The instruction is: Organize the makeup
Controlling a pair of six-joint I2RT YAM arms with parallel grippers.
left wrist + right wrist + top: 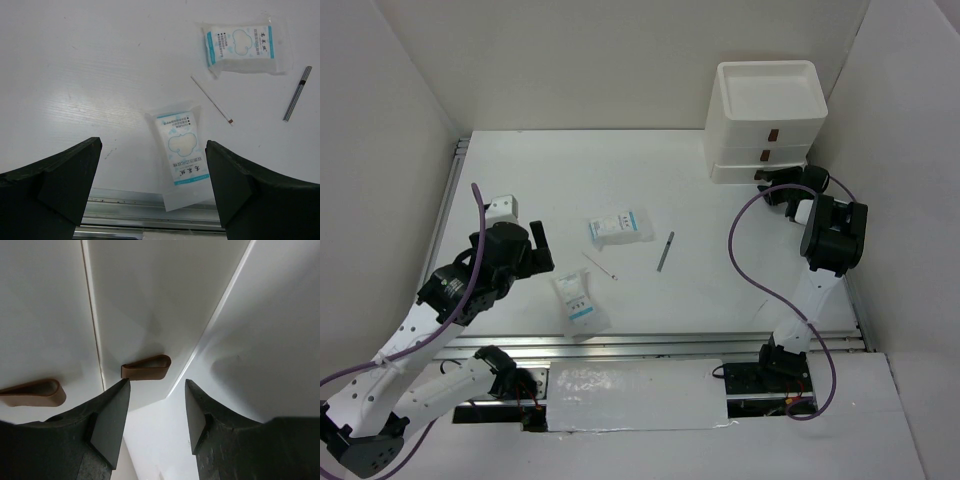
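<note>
In the right wrist view the right fingers (107,420) run off the bottom edge, so their roots are out of sight. One brown handle (32,392) is cut by that picture's left edge. From above, those fingers are in sight to the left of their own wrist at the drawer unit (767,100), and whether they touch its lowest drawer cannot be told. The contents of the shut drawers are hidden. The left fingers (55,185) are cut off at the bottom of the left wrist view. The print on the near sachet (181,150) and the far sachet (241,47) is too small to read. The thin white stick (212,100) is too slight to identify.
</note>
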